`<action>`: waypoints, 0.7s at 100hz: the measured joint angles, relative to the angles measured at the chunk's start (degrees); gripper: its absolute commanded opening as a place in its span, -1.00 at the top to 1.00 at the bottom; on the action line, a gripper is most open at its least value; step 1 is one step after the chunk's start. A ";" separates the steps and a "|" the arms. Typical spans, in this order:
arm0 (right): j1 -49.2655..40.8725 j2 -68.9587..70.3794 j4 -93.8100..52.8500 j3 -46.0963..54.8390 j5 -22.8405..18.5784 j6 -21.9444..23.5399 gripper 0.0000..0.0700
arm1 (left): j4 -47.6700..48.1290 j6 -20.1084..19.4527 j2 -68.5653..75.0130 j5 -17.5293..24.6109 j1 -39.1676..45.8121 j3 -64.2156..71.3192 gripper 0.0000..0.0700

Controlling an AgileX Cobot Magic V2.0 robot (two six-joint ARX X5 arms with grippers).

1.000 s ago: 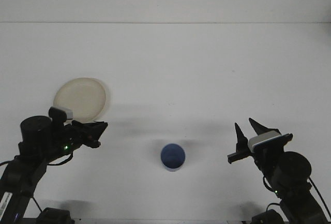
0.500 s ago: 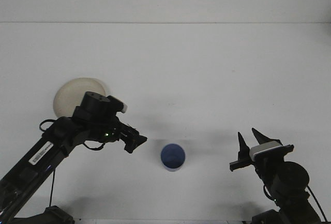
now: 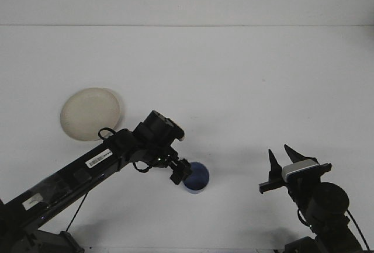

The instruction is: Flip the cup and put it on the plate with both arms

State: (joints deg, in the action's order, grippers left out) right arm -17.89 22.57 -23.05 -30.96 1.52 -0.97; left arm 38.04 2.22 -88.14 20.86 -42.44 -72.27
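Mostly bare white table [image 3: 245, 78]; cup [image 3: 197, 178], plate [image 3: 90, 113] well apart.

Left gripper [image 3: 180, 173] at cup [image 3: 196, 177] rim; bare table [image 3: 245, 89] around; plate [image 3: 90, 113] well behind-left.

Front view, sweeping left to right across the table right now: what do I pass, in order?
Round cream plate → left gripper, at the left rim of the small blue cup → right gripper, fingers spread, apart from the cup.
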 measured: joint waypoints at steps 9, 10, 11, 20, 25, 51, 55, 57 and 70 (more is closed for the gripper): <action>0.00 0.00 0.02 0.00 0.00 0.00 0.14 | -1.44 0.04 -1.86 -1.29 -1.09 0.00 -0.32; 0.00 0.00 0.02 0.00 0.00 0.00 0.14 | -1.60 0.04 -2.05 -1.53 -1.22 0.00 -0.32; 0.00 0.00 0.02 0.00 0.00 0.02 0.14 | -1.70 0.04 -2.27 -1.75 -1.36 0.00 -0.32; 0.00 0.00 0.00 0.00 0.00 0.02 0.14 | -2.34 0.07 -4.15 -3.78 -2.43 0.00 -0.32; 0.00 0.00 0.00 0.00 0.00 0.02 0.14 | -2.78 0.09 -5.18 -4.24 -2.91 0.00 -0.31; 0.00 0.00 0.00 0.00 0.00 0.33 0.14 | -6.21 0.55 -9.86 -5.01 -4.98 0.00 0.61; 0.00 0.00 0.00 0.00 0.00 0.35 0.14 | -6.56 0.85 -10.05 -5.62 -5.35 0.00 0.94; 0.00 0.00 0.00 0.00 0.00 0.37 0.14 | -6.78 0.90 -10.05 -5.88 -5.51 0.00 1.00; 0.00 0.00 -0.07 0.00 0.00 0.37 0.14 | -7.08 1.53 -10.05 -6.34 -6.34 -0.26 0.96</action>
State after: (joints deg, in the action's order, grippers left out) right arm -17.89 22.57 -23.11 -30.96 1.52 -0.60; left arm 30.96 3.75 -98.19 14.52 -48.77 -72.53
